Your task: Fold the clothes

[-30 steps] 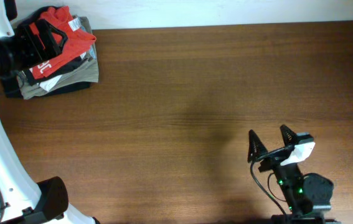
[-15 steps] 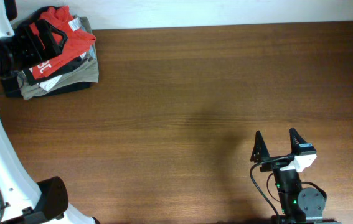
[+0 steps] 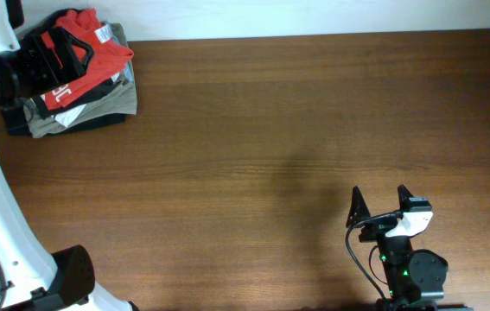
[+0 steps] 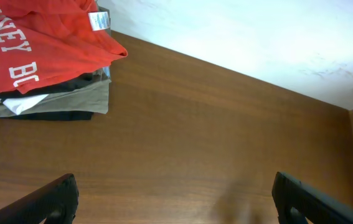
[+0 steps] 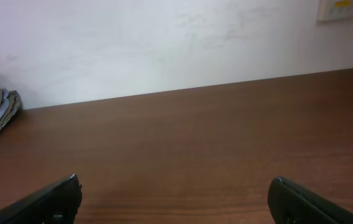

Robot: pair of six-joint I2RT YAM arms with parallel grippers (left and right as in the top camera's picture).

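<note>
Right gripper (image 3: 379,200), front edge of the wooden table (image 3: 270,130): fingers spread, empty. Left gripper (image 4: 175,200): spread, nothing held. Far left corner: red-orange T-shirt (image 4: 45,37) crumpled atop an olive-khaki folded garment (image 4: 70,99). Likely thin, light and limp, so it will drape. Pinch a shoulder seam near the neck label (image 4: 100,20).

The red T-shirt (image 4: 51,37) reads "EY" over "BC".
</note>
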